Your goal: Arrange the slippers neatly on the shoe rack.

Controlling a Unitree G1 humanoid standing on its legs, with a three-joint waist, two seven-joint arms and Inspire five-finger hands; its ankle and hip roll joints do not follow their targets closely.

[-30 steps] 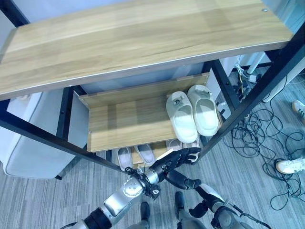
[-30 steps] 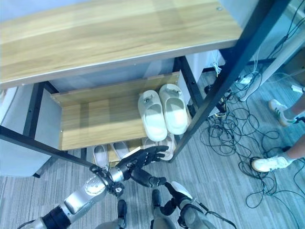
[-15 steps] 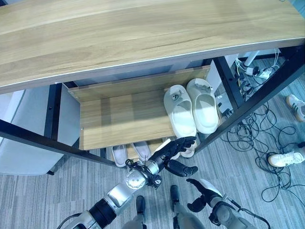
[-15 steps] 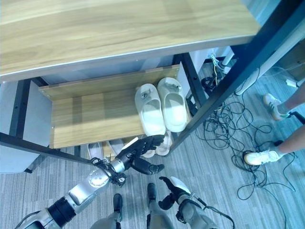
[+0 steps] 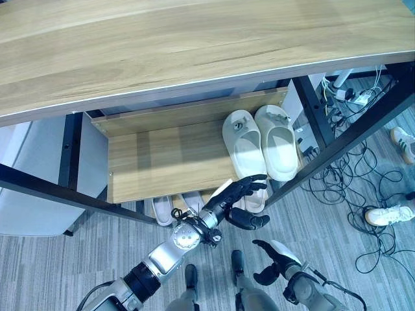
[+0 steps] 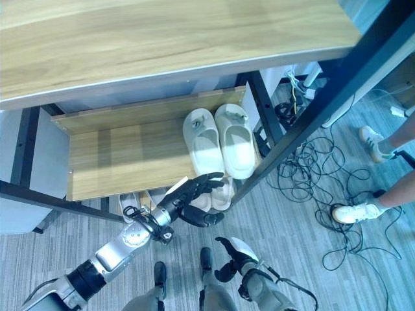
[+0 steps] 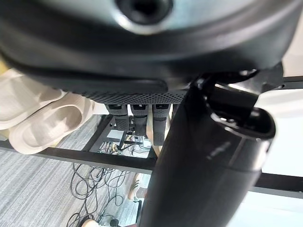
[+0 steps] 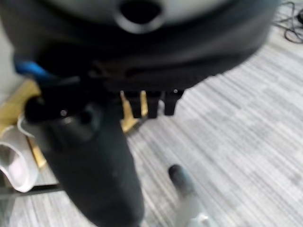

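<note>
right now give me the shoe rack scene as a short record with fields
middle shelf: pair of cream slippers side by side at its right end
lowest level: pale slippers, partly hidden under the shelf
left robot hand: open, at the shelf's front edge, holding nothing
right robot hand: low, over the floor, holding nothing
top shelf: bare wood

The two head views are looking steeply down from above a light wooden top shelf with black metal posts (image 5: 194, 45), sitting side by side, so both are sharing the lower wooden shelf (image 5: 162, 162), the pair of cream foam slippers (image 5: 259, 146) on it, the dark left hand (image 5: 237, 197), the dark right hand (image 6: 233, 256) and the grey striped floor (image 6: 311, 259). The left wrist view is looking along its own hand from very close, facing the cream slippers (image 7: 42, 118) and a black rack bar (image 7: 85, 158). The right wrist view is looking equally close, down at the grey floor (image 8: 236, 137).
</note>
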